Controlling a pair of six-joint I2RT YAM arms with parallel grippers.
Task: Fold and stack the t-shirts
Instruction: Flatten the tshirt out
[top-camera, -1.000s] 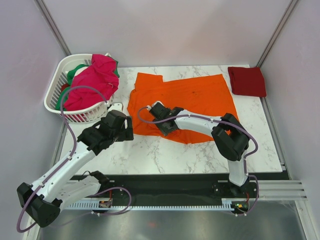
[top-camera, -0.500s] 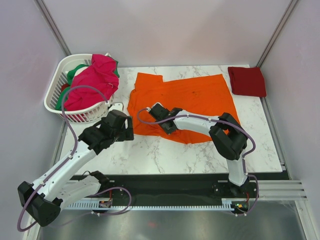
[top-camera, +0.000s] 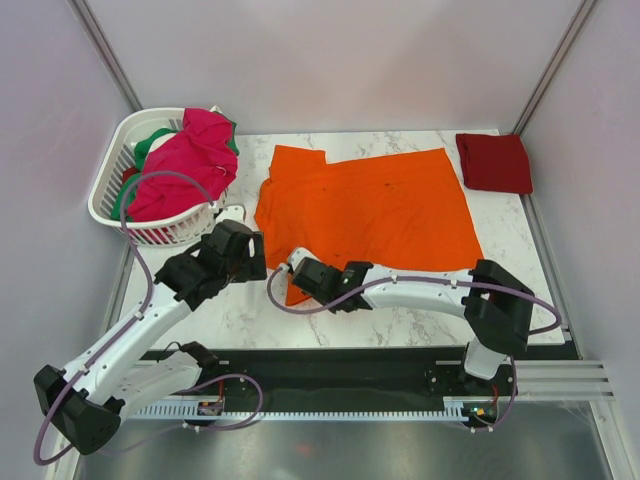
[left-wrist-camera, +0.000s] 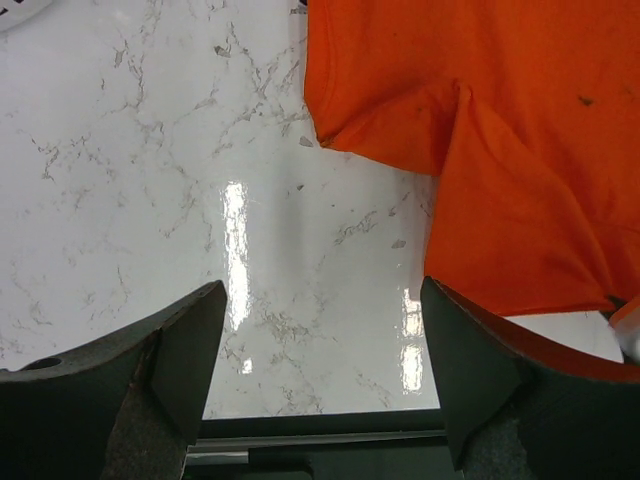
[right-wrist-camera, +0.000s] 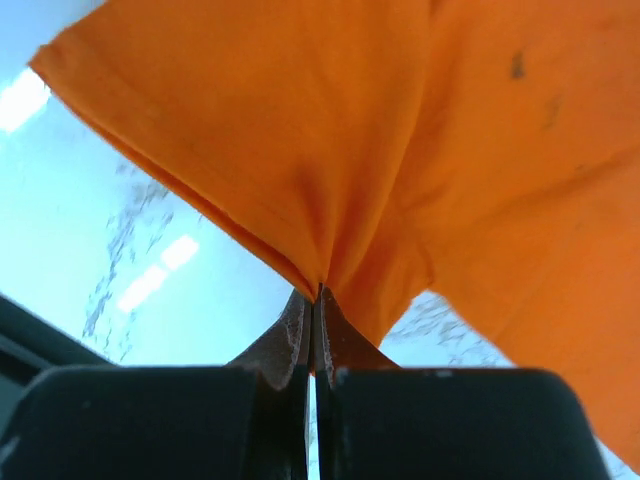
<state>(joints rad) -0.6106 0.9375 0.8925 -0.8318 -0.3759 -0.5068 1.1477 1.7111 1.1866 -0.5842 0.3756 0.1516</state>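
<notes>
Right wrist: right gripper (right-wrist-camera: 316, 310) pinches orange t-shirt (right-wrist-camera: 300, 150) edge (left gripper (left-wrist-camera: 322, 290) gapes beside it).

White slatted plastic basket (top-camera: 175, 232) at far-left corner, white marble tabletop (top-camera: 300, 325), pale enclosure walls (top-camera: 330, 60)

Bright orange t-shirt (top-camera: 370, 205), dark red t-shirt (top-camera: 495, 163), magenta t-shirt (top-camera: 190, 155), white slatted basket (top-camera: 168, 235), grey-veined white marble table (top-camera: 240, 312)

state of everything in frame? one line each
orange shirt: spread out, unfolded, near-left corner pinched
red shirt: folded, lying far right
pink shirt: crumpled in basket
green shirt: crumpled, mostly under pink shirt
basket: upright, holding shirts
left pincer: open, empty
right pincer: shut on orange shirt
</notes>
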